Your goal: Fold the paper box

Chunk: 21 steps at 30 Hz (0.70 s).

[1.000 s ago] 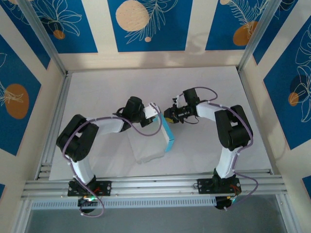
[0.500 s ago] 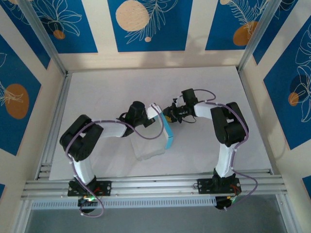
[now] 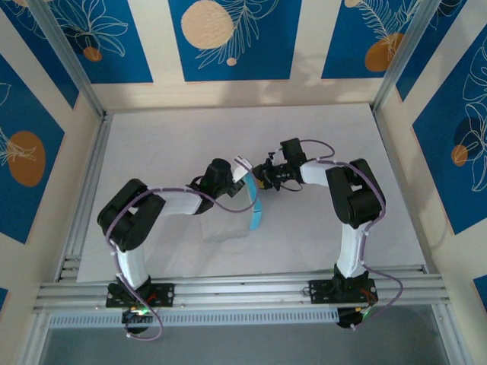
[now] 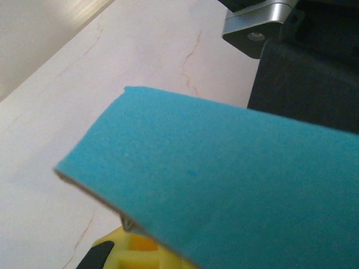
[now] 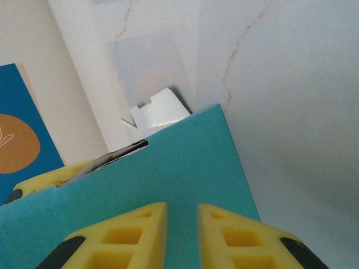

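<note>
Matt card, smooth desk
The paper box (image 4: pixel 224 185) is matt blue card; the desk (image 5: pixel 291 84) looks smooth, white, faintly veined.

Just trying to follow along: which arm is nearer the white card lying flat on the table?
Left. The left arm lies right by the far corner of the white panel; the right gripper sits farther off, at the top of the raised blue flap.

Centre of table (image 3: pixel 152 137) blocked: left arm (image 3: pixel 179 201) and right arm (image 3: pixel 350 190) meet at the raised paper box (image 3: pixel 256 209). Open surface far left, far right, near right. Walls (image 3: pixel 304 46) ring it.
</note>
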Tool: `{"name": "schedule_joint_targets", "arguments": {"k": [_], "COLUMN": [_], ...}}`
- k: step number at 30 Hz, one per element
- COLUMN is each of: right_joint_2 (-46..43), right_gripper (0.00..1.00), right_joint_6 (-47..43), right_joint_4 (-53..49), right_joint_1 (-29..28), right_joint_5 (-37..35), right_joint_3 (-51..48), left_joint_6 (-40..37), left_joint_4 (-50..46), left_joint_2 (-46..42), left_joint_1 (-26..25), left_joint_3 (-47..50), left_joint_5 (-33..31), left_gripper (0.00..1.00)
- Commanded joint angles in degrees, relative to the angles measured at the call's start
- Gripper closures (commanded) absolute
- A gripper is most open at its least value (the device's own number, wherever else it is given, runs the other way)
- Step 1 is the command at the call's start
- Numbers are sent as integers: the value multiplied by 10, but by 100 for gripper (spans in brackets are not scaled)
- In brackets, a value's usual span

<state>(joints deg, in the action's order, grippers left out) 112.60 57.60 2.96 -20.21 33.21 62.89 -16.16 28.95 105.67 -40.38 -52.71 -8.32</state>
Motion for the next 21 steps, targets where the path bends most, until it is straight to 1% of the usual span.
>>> {"name": "schedule_joint_targets", "arguments": {"k": [1, 2, 4, 7, 11, 13, 17, 18, 21], "right_joint_2": [9, 8, 9, 6, -2, -27, -88, -101, -130], "right_gripper": [76, 76, 76, 76, 75, 72, 61, 60, 57], "right_joint_6": [29, 33, 40, 42, 40, 20, -34, -45, -69], "right_joint_4": [27, 33, 41, 42, 36, 7, -73, -86, -119], "right_joint_1": [-51, -54, -57, -58, -49, -35, 8, 18, 41], "right_joint_5": [69, 71, 75, 74, 72, 48, 11, 8, 14], "right_joint_3": [6, 5, 4, 3, 1, -5, -12, -12, -9], "left_joint_6": [17, 20, 26, 32, 23, 5, -36, -42, -49], "left_joint_4": [2, 3, 6, 10, 9, -7, -47, -51, -56], "left_joint_2": [28, 32, 34, 33, 28, 22, 6, 2, -13], "left_joint_1": [-42, -45, -51, -51, -51, -48, -42, -40, -36], "left_joint_3": [-31, -33, -36, -35, -26, -26, -27, -27, -26], "left_joint_5": [-48, -68, -89, -90, -59, -33, 1, 6, 19], "left_gripper": [100, 100, 100, 100, 100, 100, 100, 97, 76]}}
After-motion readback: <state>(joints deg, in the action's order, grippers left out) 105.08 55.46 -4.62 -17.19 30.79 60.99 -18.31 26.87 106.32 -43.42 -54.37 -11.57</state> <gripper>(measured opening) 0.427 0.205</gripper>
